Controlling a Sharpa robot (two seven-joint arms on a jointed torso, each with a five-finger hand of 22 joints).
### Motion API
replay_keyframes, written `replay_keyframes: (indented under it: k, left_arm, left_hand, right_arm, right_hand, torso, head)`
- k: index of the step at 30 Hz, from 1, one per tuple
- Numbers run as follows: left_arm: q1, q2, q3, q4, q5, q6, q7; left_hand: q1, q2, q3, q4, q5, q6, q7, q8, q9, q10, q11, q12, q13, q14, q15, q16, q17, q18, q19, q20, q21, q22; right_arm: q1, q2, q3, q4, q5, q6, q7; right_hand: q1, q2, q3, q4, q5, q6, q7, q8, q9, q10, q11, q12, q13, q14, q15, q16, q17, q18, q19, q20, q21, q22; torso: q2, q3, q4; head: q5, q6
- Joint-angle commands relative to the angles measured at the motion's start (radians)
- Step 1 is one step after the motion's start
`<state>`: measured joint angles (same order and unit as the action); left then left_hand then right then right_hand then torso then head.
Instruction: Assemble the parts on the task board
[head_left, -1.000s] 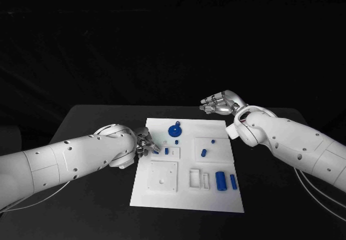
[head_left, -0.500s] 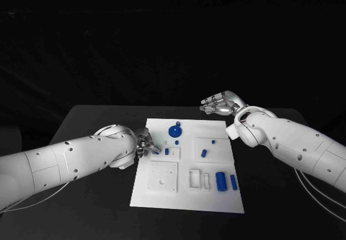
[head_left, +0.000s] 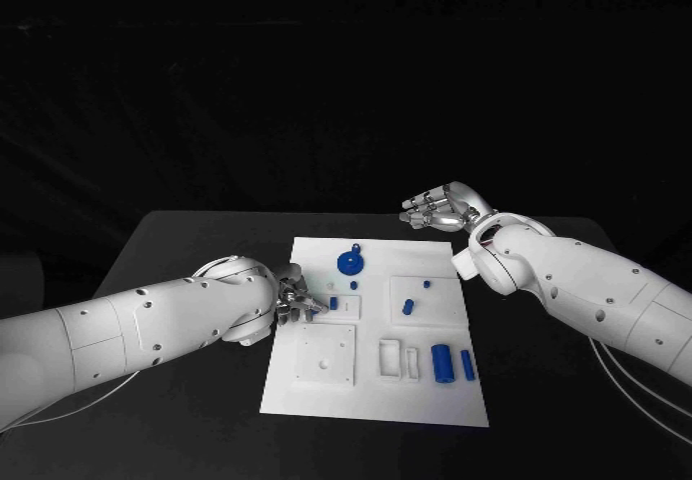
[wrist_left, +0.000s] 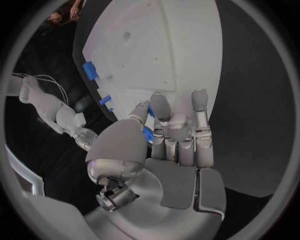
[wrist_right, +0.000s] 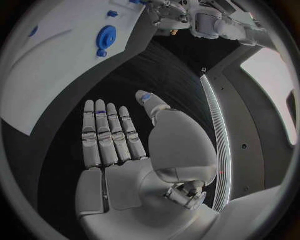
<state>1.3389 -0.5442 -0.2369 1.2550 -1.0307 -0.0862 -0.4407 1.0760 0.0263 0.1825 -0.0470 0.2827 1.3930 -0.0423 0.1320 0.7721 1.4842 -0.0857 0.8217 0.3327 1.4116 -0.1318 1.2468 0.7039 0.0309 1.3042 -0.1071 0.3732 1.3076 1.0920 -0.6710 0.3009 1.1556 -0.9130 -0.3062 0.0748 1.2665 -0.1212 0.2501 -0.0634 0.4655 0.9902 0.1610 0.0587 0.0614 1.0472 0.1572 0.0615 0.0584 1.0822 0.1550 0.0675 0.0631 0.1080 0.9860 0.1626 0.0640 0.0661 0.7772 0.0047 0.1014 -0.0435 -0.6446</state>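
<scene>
The white task board (head_left: 378, 395) lies in the middle of the black table. My left hand (head_left: 296, 300) is at the board's left edge, its fingertips over the board beside a small blue peg (head_left: 333, 301). In the left wrist view the thumb and a finger pinch a small blue part (wrist_left: 148, 133) just above the board (wrist_left: 162, 50). My right hand (head_left: 440, 208) hovers beyond the board's far right corner, fingers straight and side by side, holding nothing; the right wrist view shows it (wrist_right: 119, 145) flat over the bare table.
A round blue piece (head_left: 349, 262) sits near the board's far edge, also in the right wrist view (wrist_right: 106, 36). Two blue cylinders (head_left: 443, 362) lie at the near right beside white frames (head_left: 392, 358). Small blue pegs (head_left: 408, 305) dot the middle.
My left hand and forearm have shifted slightly nearer along the board's left edge, fingertips still over the board. The right hand has stayed still.
</scene>
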Motion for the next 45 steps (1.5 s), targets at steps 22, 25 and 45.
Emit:
replay_keyframes:
  k: [22,25,45]
  left_arm:
    - [0.001,0.005,-0.002,-0.008,0.008,0.025,-0.007]
    - [0.002,0.004,-0.002,-0.009,0.010,0.024,-0.006]
    - [0.006,-0.001,0.002,-0.010,0.017,0.003,-0.001]
  left_hand:
    - [0.007,-0.013,-0.025,0.023,-0.091,0.010,-0.020,-0.007,-0.004,0.028,-0.019,-0.015,-0.007,0.001,0.001,-0.020,-0.030,0.018,-0.001,0.006,-0.011,0.017]
    - [0.003,-0.025,-0.034,0.046,-0.131,0.012,-0.021,-0.007,-0.005,0.029,-0.019,-0.017,-0.010,0.001,0.001,-0.022,-0.032,0.017,0.000,0.005,-0.013,0.017]
    - [0.011,-0.149,0.016,0.219,-0.234,0.023,-0.019,-0.007,-0.001,0.029,-0.020,-0.017,-0.028,-0.001,-0.003,-0.029,-0.041,0.008,0.005,-0.005,-0.025,0.018]
  right_arm:
    - [-0.002,0.003,0.000,-0.003,-0.001,0.010,0.010]
    - [-0.002,0.003,0.000,-0.003,-0.001,0.010,0.010]
    - [-0.005,0.003,0.000,-0.004,-0.001,0.010,0.010]
  right_hand:
    - [0.001,0.000,0.004,0.001,0.004,-0.004,-0.001,0.001,-0.001,-0.006,0.000,-0.003,-0.001,-0.006,-0.001,-0.004,-0.001,0.017,-0.005,-0.001,0.004,-0.001]
    - [0.001,0.000,0.004,0.001,0.004,-0.004,-0.001,0.001,-0.001,-0.006,0.000,-0.003,-0.001,-0.006,-0.001,-0.004,-0.001,0.017,-0.005,-0.001,0.004,-0.001]
    - [0.001,0.000,0.004,0.001,0.004,-0.004,-0.001,0.001,-0.001,-0.006,0.000,-0.003,-0.001,-0.006,-0.001,-0.004,-0.001,0.017,-0.005,-0.001,0.004,-0.001]
  torso:
    - [0.000,-0.0013,0.0011]
    - [0.000,-0.0011,0.0011]
    - [0.000,-0.0011,0.0012]
  head:
    - [-0.004,0.000]
    - [-0.004,0.000]
    - [-0.006,0.000]
